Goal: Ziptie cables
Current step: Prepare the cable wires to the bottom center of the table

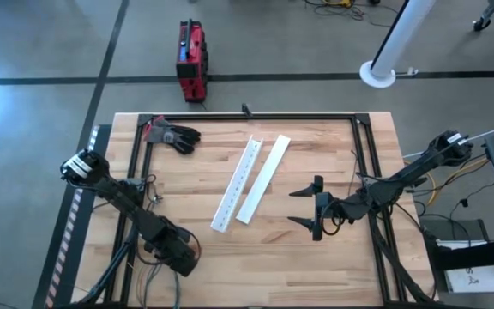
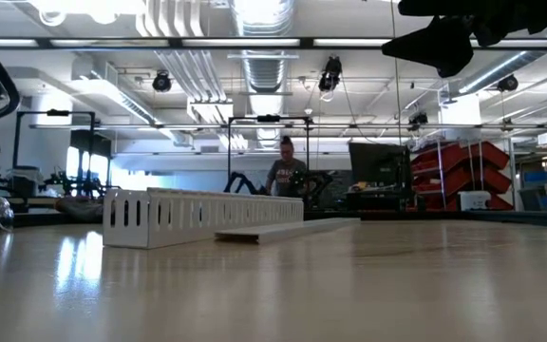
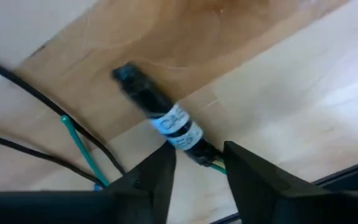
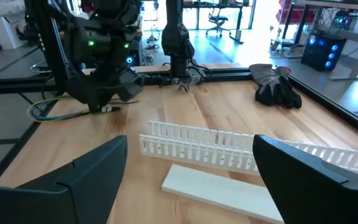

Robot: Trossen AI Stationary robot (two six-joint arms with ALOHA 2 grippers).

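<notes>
Left gripper (image 3: 199, 163): seen at the near edge of the view, its two dark jaws set apart with a narrow gap between them.
Connector (image 3: 160, 118): a dark cylindrical plug with a white printed label band was seen lying tilted on the wood, its lower end resting in the gap between the jaws; whether it was touched by them could not be told.
Cables (image 3: 73, 134): thin black wires and one green wire were seen crossing the wood beside the connector, toward the left jaw.
Bench (image 3: 272, 81): pale wooden boards, with a darker plank under the connector.
</notes>
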